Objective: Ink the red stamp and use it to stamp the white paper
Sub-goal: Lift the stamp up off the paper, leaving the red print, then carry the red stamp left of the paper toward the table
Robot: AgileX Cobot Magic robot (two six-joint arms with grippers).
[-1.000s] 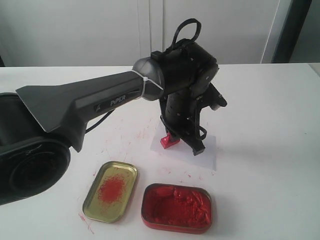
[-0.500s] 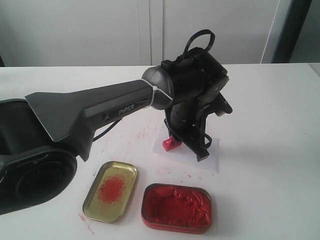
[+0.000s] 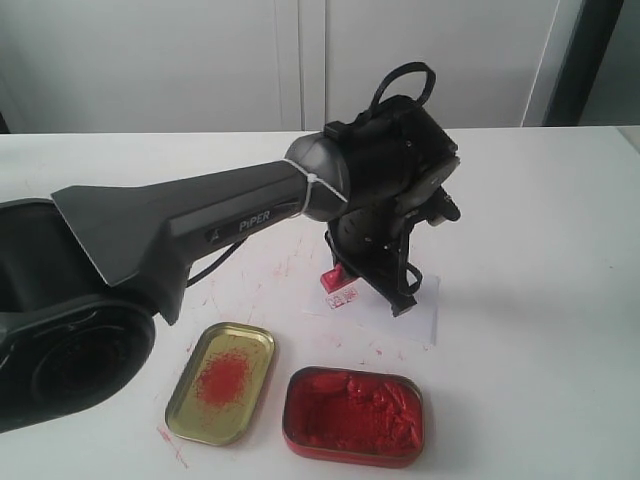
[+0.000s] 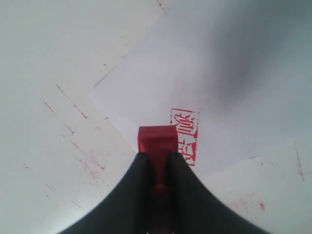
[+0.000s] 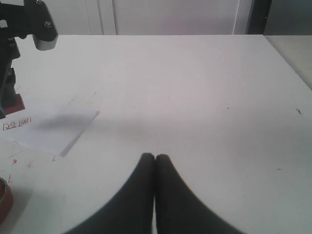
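Just above the white paper point(image 3: 400, 318), the red stamp point(image 3: 333, 275) stands upright, base down, its handle clamped in the left gripper point(image 4: 157, 170). Moments earlier it pressed the sheet; now a red imprint point(image 3: 343, 296) shows. Near the paper, a gold tin point(image 3: 245, 350) holds a red smear and a red tin point(image 3: 350, 458) holds paste. The right gripper point(image 5: 155, 163) is clenched, empty.

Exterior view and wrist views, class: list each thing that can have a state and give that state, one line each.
red stamp: gripped, clear of its print.
white paper: flat on the table, stamped.
red print: on the paper, uncovered.
left gripper: jaws shut on the red stamp.
right gripper: jaws shut, empty.
gold tin: open, red smear inside.
red tin: open, full of red paste.
table: flecked with red marks.
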